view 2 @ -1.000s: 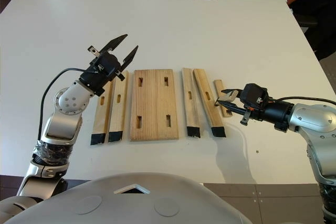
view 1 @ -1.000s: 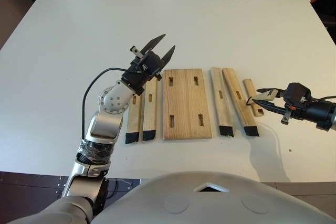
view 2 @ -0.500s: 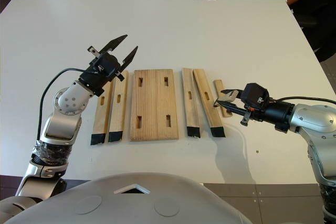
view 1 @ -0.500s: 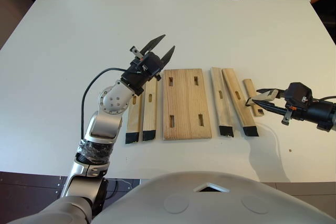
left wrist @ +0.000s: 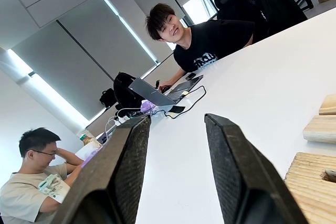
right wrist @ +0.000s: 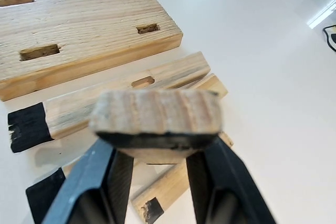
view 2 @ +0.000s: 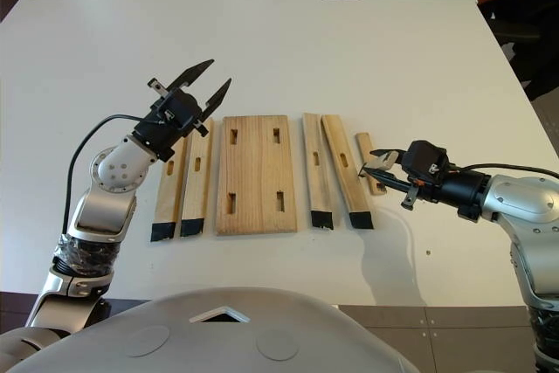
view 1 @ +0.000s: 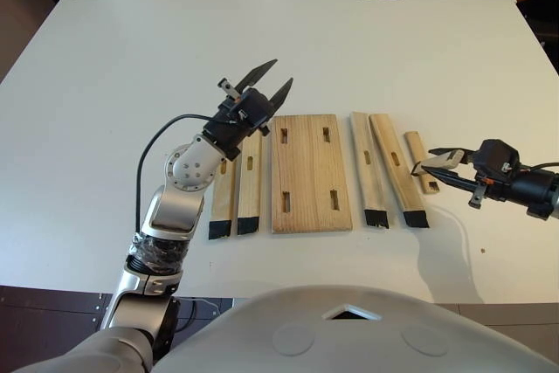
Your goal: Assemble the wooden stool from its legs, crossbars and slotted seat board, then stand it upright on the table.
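**Stool parts lie flat on the table (view 1: 113, 85); right gripper (view 1: 434, 168) is clamped on a crossbar (view 1: 442, 159), left gripper (view 1: 267, 83) is spread**

Eye views: The seat board (view 1: 304, 172) lies flat in the middle of the table with its four slots facing up. Two legs (view 1: 250, 183) lie side by side just to its left and two more just to its right, all with their black-tipped ends toward the robot. A second crossbar (view 1: 420, 162) lies on the table just beside the right pair. The right gripper sits low next to it, its fingers pointing toward the legs and holding the short pale crossbar. These views do not settle whether that piece touches the table. The left gripper is raised above the far ends of the left legs, its fingers parted with nothing between them.

Left wrist view: The two dark fingers (left wrist: 128, 166) stand wide apart, with bare tabletop in the gap. Pale wooden ends sit at the frame's edge, and I cannot tell which pieces they are. A laptop (left wrist: 157, 94) rests on the far table.

Right wrist view: The grip is seen close up. The crossbar faces the camera end-on with its grain visible, pinched between both fingers (right wrist: 105, 182). Beyond it lie a slotted leg with a black tip, then the seat board.
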